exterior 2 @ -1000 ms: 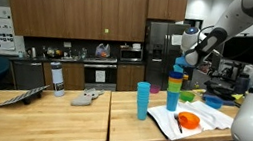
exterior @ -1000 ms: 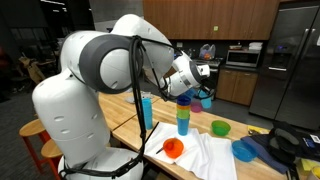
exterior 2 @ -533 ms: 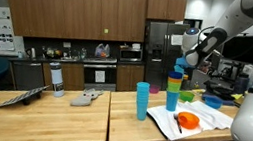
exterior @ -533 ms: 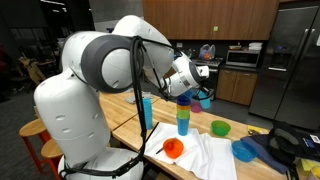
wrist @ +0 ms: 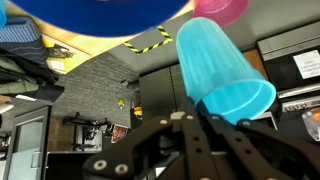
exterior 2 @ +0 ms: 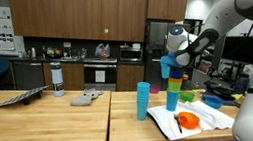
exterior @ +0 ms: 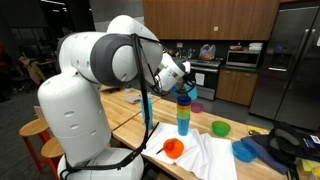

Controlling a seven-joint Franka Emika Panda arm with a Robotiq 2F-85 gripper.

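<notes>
The big arm point(exterior 2: 239, 7) has swung sideways since a moment ago. Its gripper point(exterior 2: 172, 58) has lifted the blue cup point(exterior 2: 167, 61) off the stack of cups point(exterior 2: 173, 91). The fingers are closed tight on the cup's rim. The cup hangs just beside the stack's top.

The wooden table point(exterior 2: 48, 120) has lots of bare room past the light blue cup point(exterior 2: 141, 100). The white cloth point(exterior 2: 164, 125) lies by the table's front edge.

Only the exterior views show the green bowl point(exterior: 220, 127). Every view shows a pink cup point(wrist: 222, 8).
</notes>
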